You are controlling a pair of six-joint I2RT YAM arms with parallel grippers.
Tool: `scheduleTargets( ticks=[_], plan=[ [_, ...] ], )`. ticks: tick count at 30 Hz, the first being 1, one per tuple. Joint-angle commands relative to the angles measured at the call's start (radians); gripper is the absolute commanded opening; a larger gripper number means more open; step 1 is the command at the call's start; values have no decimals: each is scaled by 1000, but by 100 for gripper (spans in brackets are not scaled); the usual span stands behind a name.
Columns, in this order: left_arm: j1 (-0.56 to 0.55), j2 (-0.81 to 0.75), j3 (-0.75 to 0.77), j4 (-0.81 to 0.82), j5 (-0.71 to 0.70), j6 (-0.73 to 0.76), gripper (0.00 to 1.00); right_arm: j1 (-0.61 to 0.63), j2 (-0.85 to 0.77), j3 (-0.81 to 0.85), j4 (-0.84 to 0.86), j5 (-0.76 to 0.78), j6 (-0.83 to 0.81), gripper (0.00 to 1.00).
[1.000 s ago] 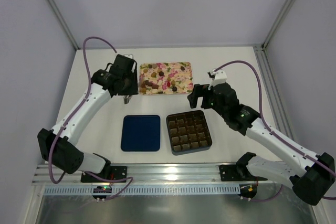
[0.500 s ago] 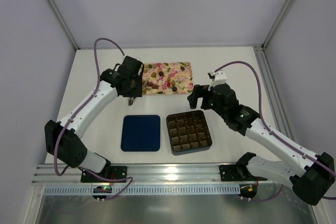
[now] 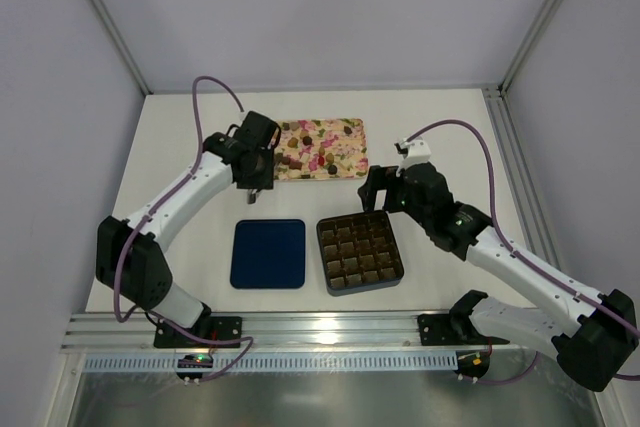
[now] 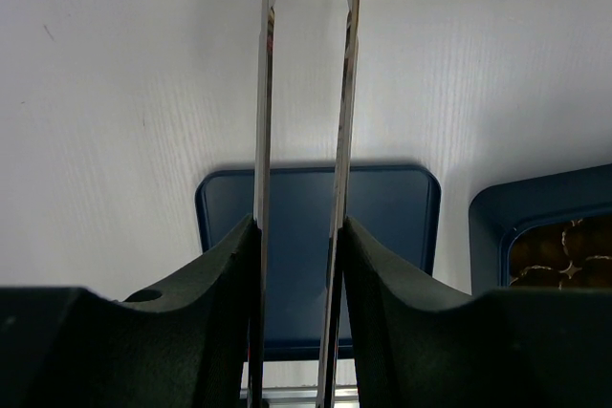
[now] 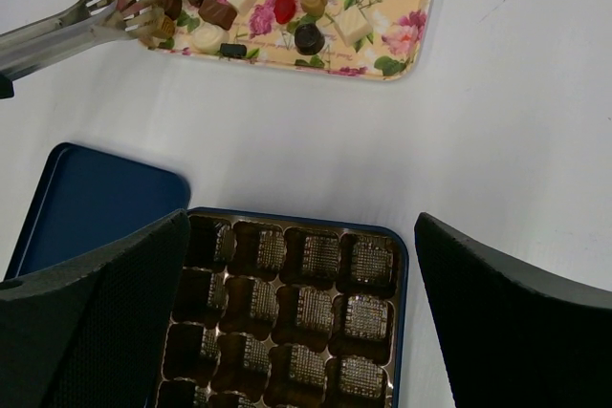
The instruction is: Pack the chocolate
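Chocolate (image 5: 218,12): small mixed pieces, brown, tan, whitish and one red, lying on the floral tray (image 5: 402,7) at the far middle of the table (image 3: 440,107).
Left gripper (image 4: 301,236): partly closed, clamped on metal tongs (image 4: 346,93). Their looped tips sit at the tray's near-left corner beside brown pieces; whether a piece is pinched cannot be told.
Right gripper (image 3: 377,189): spread fully wide, empty, hanging over the box (image 5: 371,260).
Surface: white, matte table.
Room: pale grey walls, aluminium posts.
Lid (image 3: 268,253): flat dark-blue square with rounded corners, just left of the box.
Box: dark blue, with a grid of brown ribbed cells.
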Motion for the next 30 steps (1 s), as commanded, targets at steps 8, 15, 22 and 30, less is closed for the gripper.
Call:
scheduleTargets(
  ticks=[8,15,22,30],
  plan=[
    [-7,33,-11,63,-25,7,40,-1,-14,-3,30,7,7,100],
    [-9,55,-14,67,-24,9,40,-1,-11,-7,33,4,7,100],
    [-12,68,-10,71,-27,9,39,-1,-6,-10,35,6,8,100],
    [-13,65,23,54,-33,17,31,-2,-9,-9,33,10,1,100]
  ],
)
